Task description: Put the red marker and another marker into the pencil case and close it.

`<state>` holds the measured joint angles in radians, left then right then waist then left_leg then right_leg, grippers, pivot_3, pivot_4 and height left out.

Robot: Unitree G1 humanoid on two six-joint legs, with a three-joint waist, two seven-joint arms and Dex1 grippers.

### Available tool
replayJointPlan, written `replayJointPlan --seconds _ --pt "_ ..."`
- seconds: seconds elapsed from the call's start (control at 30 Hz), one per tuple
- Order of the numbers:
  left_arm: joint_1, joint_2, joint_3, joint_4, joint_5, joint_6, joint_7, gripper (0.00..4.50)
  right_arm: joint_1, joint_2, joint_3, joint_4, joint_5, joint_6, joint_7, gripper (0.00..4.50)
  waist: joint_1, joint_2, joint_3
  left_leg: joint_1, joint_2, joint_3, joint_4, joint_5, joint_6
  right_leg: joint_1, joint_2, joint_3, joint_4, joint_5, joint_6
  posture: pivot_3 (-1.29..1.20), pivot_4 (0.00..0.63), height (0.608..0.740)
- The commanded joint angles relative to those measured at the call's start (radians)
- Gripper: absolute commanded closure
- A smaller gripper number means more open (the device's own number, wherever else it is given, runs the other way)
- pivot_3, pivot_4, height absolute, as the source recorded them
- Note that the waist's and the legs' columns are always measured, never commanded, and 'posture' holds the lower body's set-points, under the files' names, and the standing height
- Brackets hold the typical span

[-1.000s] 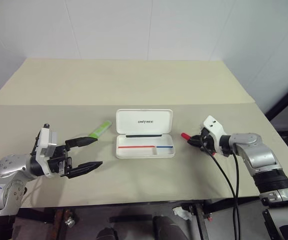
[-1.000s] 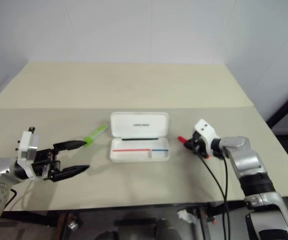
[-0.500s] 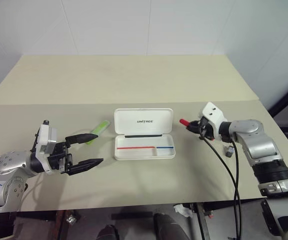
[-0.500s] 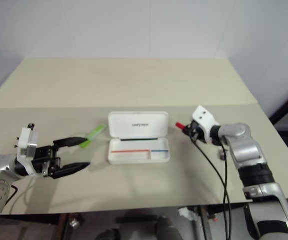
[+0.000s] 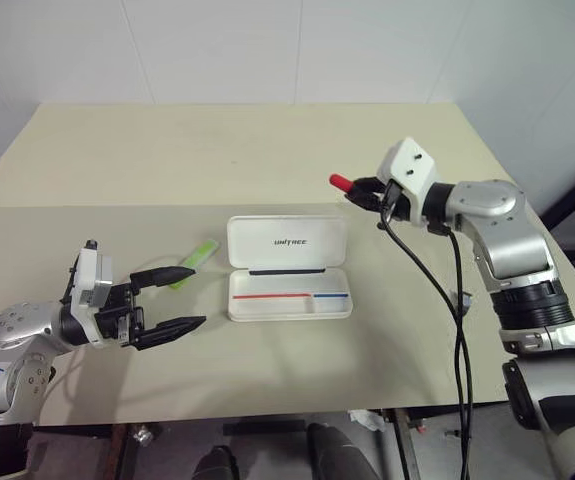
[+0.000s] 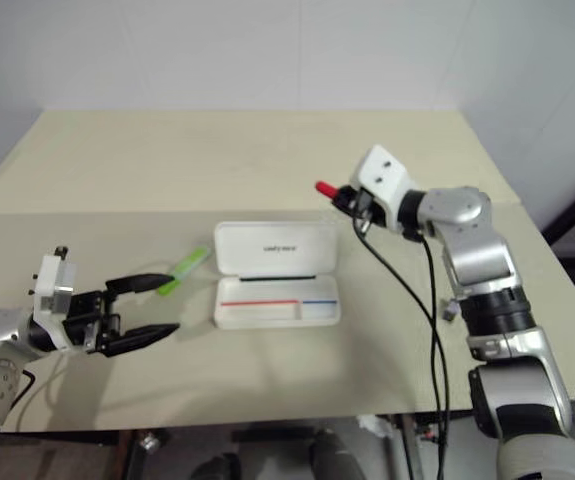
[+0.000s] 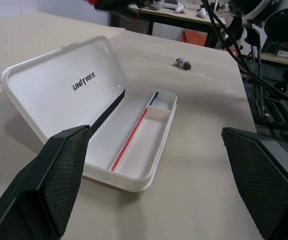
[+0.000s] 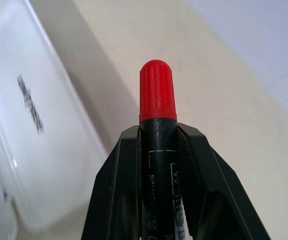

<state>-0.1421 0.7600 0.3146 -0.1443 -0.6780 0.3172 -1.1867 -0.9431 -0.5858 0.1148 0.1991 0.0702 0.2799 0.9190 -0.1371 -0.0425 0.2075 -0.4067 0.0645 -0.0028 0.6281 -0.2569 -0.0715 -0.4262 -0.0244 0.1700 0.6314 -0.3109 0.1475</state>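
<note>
With the right claw (image 5: 365,193) clamped on the red marker (image 5: 341,182), above the tabletop (image 5: 217,160) at about one o'clock from the open pencil case (image 5: 288,267), we should lower it level over the tray before releasing. Our left claw (image 5: 167,300) hangs wide open and empty, the green highlighter (image 5: 195,259) just beyond it at one o'clock.

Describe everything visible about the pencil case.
The pencil case is a white, hard-looking plastic box with rounded corners, hinged and lying open on the table. Its raised lid carries small dark "UNITREE" lettering inside. The tray has a red and blue stripe and a divider near one end, and holds nothing. Nothing touches it but the table.
</note>
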Motion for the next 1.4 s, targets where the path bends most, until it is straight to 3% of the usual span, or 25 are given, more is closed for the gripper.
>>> replayJointPlan --seconds 0.03,0.3,0.7,1.27,1.4 --pt "0.012 0.004 0.024 -0.027 -0.005 -0.016 0.006 0.0 -0.038 0.016 0.012 -0.07 0.021 -0.01 0.027 3.89 0.0 0.0 0.0 0.0 0.0 0.0 0.0 0.0 0.0 0.0 0.0 0.0 0.0 0.0 0.0 0.0 0.15 0.74" --pt "0.038 0.006 0.036 -0.044 -0.016 -0.012 0.015 0.0 -0.007 0.028 0.158 -0.2 0.031 0.093 0.182 3.89 0.0 0.0 0.0 0.0 0.0 0.0 0.002 0.0 0.0 -0.001 0.0 -0.001 0.004 -0.001 -0.001 0.0 0.15 0.74" --pt "0.062 0.017 0.079 -0.022 -0.006 -0.023 0.006 0.0 0.035 0.125 0.305 -0.154 -0.032 0.021 0.194 3.89 -0.003 0.0 0.0 0.001 0.0 -0.001 0.003 0.001 0.0 -0.001 0.001 -0.001 0.008 -0.001 -0.001 0.0 0.15 0.74" --pt "0.102 0.014 0.09 -0.058 -0.013 -0.025 0.032 0.0 -0.007 0.211 0.326 0.037 -0.12 -0.098 0.181 3.89 -0.003 0.0 0.0 0.002 0.0 -0.002 0.003 0.003 -0.003 -0.002 0.001 -0.001 0.013 -0.001 -0.002 0.0 0.15 0.74" --pt "0.101 0.014 0.088 -0.059 -0.013 -0.025 0.034 0.0 -0.007 0.211 0.318 0.022 -0.113 -0.088 0.193 2.51 -0.004 0.0 0.0 0.002 0.0 -0.002 0.003 0.003 -0.004 -0.002 0.001 -0.001 0.013 -0.001 -0.002 0.0 0.15 0.74"
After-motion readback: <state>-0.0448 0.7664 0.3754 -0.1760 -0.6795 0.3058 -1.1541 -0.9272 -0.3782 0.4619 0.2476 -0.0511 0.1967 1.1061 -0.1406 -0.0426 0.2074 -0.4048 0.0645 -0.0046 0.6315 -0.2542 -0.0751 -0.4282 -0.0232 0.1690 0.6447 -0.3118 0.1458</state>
